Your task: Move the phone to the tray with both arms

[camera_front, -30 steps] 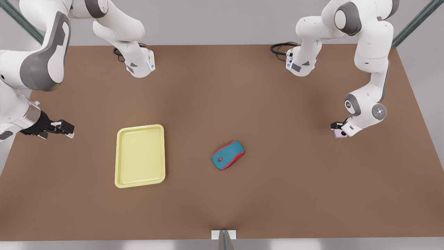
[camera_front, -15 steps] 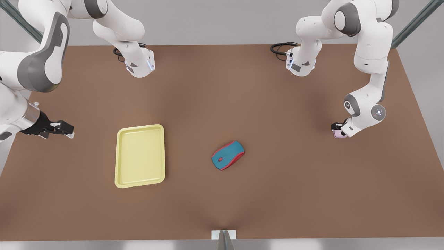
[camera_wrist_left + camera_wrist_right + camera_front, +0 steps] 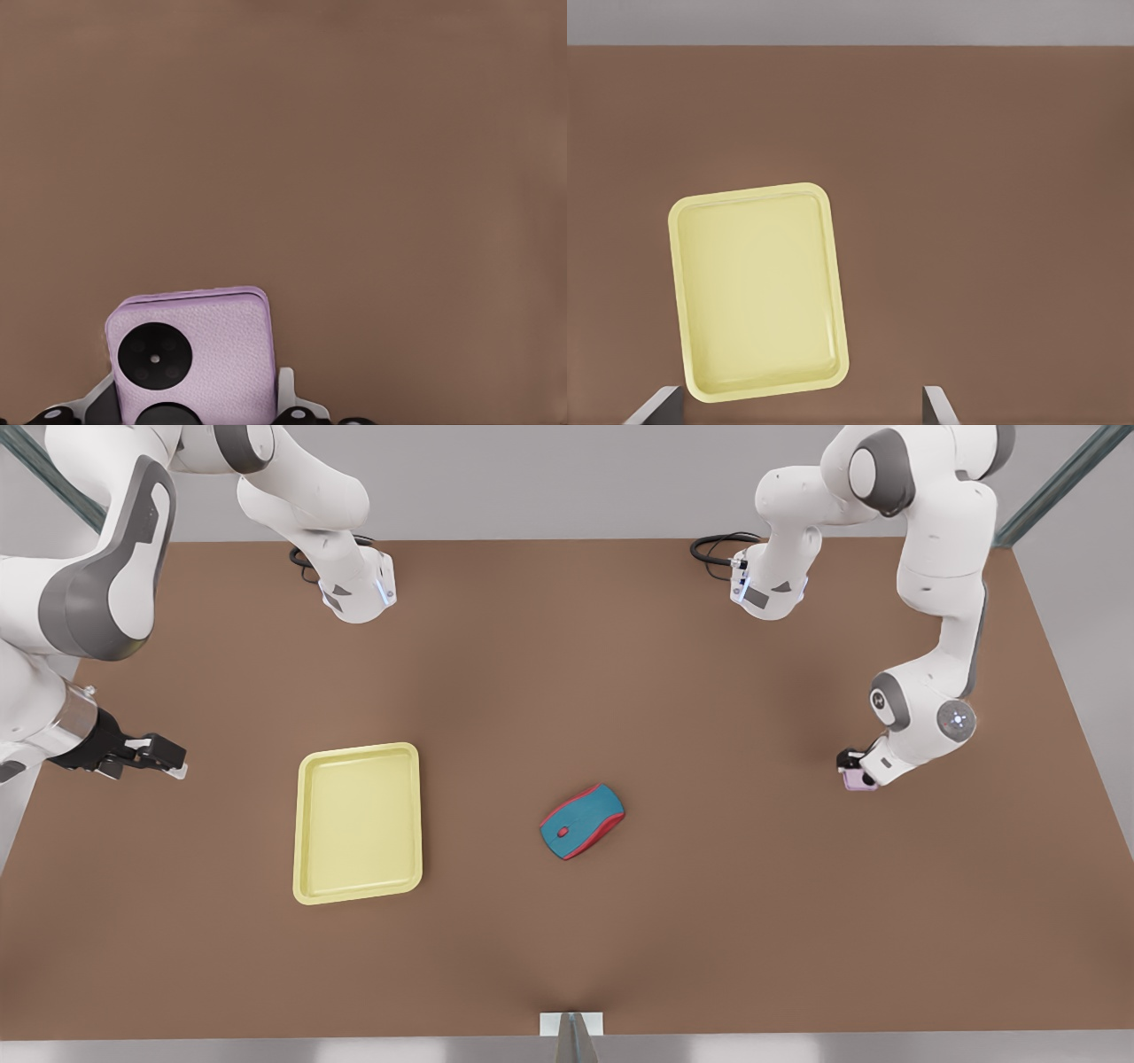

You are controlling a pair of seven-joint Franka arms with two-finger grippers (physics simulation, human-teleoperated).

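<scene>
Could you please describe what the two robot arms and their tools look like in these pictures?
Both arms are glossy white with rounded segments and grey joint covers. The left arm has a round grey cap with a small glowing mark near its wrist. The left tool and right tool are small and black, the right one with pale fingertips. Black cables coil at the bases, which carry small bluish lights.

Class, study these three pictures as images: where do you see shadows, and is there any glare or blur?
Front view: soft dark patches on the table, deepest at the front edge by the grey post; the left gripper shut on the phone; even light, no glare on the tray or mouse. Left wrist view: phone sharp. Right wrist view: the right gripper open, tray evenly lit, no cast shadow.
</scene>
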